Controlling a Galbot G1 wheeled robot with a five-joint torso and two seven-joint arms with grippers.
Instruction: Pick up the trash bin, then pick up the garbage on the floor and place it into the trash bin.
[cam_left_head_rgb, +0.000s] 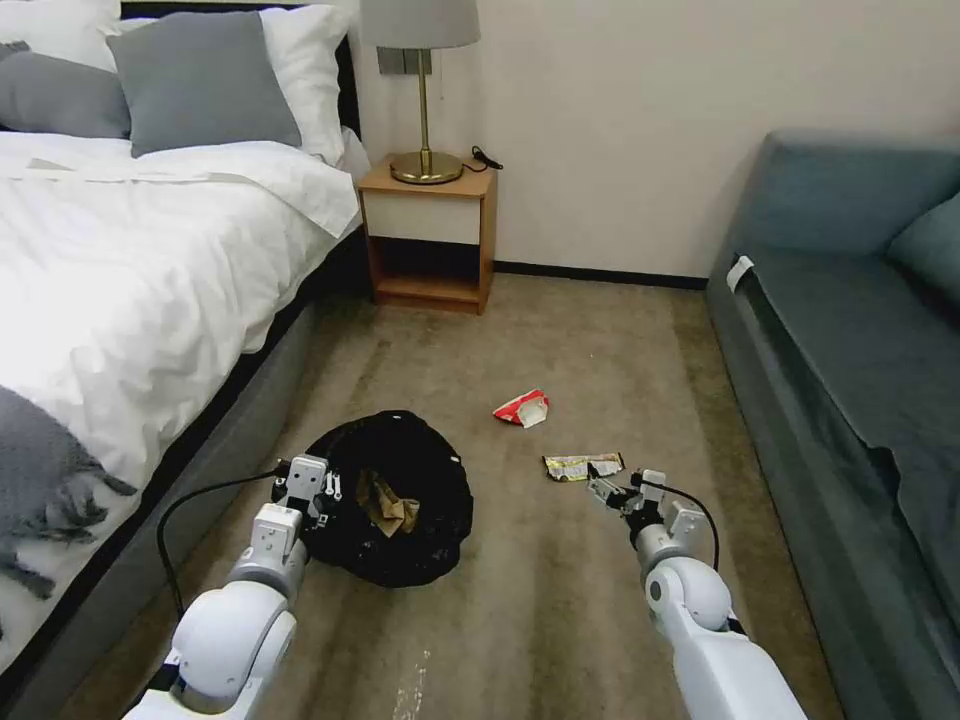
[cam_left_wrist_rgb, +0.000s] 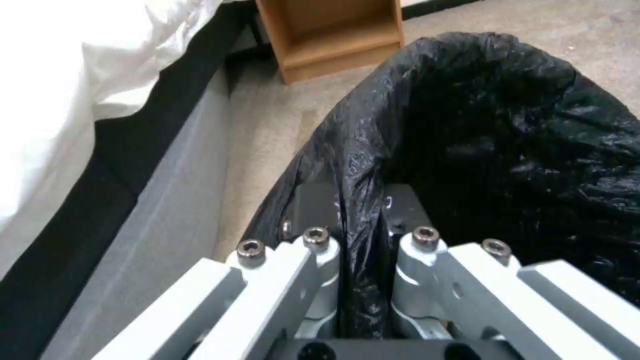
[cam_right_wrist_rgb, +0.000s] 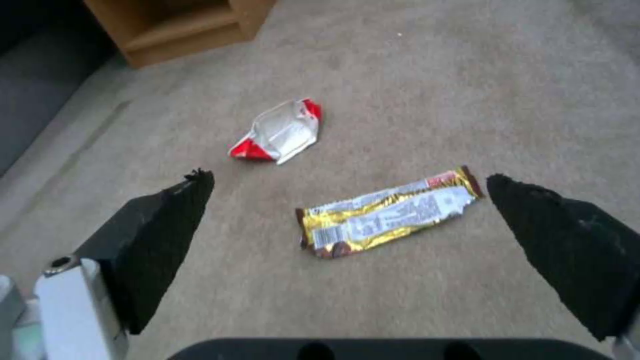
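Note:
The trash bin, lined with a crinkly black bag, hangs low over the carpet beside the bed. My left gripper is shut on its left rim, with the bag pinched between the fingers. A crumpled brown paper piece lies inside the bin. A flat gold-and-silver snack wrapper lies on the carpet. My right gripper hovers open just above it, one finger on either side. A red-and-white crushed packet lies a little farther off.
A bed with white sheets runs along the left. A wooden nightstand with a lamp stands at the back wall. A grey-blue sofa lines the right side. Bare carpet lies between them.

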